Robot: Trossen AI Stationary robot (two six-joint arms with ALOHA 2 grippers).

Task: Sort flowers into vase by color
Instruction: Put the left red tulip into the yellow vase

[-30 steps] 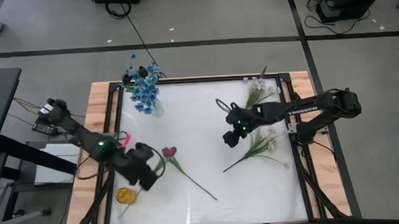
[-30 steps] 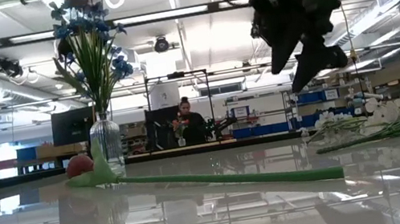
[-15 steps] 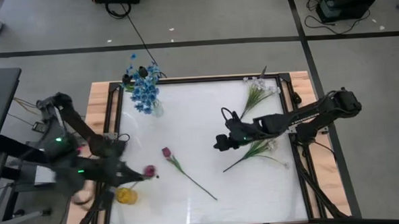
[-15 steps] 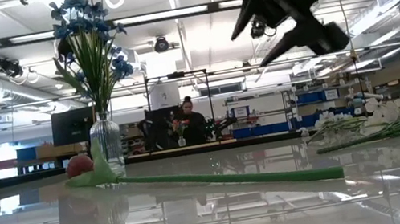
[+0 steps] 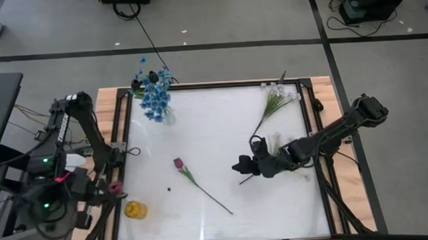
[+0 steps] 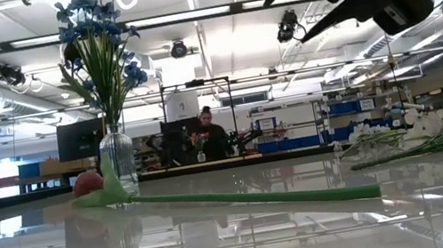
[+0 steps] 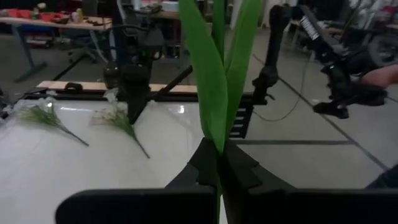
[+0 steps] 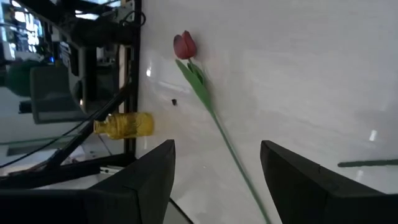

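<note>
My left gripper (image 5: 110,188) hangs over the table's left edge, beside the small yellow vase (image 5: 135,209), and is shut on a pink tulip; its bud (image 5: 116,187) shows in the high view. A second tulip (image 5: 178,163) lies flat on the table, its stem (image 6: 243,197) running toward the near right. Blue flowers (image 5: 155,97) stand in a glass vase (image 6: 117,155) at the far left. Two white sprays (image 5: 274,99) (image 5: 284,157) lie on the right. My right gripper (image 5: 239,166) hovers open by the nearer spray, facing the lying tulip (image 8: 185,45). My left gripper pinches the held tulip between its two shut fingers (image 7: 239,174), at the stem just under the base of the long green leaves (image 7: 214,134). The leaves rise straight out past the fingertips. The flower is lifted clear of the table.
The wooden table frame (image 5: 105,117) borders the white top. A small dark speck (image 5: 168,188) lies near the lying tulip. Cables and arm bases sit beyond the left and right edges. A person stands far off in the room behind the table (image 6: 208,135).
My left gripper has swung from beside the lying tulip toward the table's left edge, carrying a pink tulip with it. My right gripper has moved toward the near edge, next to the nearer white spray, and has tipped from pointing down to about halfway to level.
</note>
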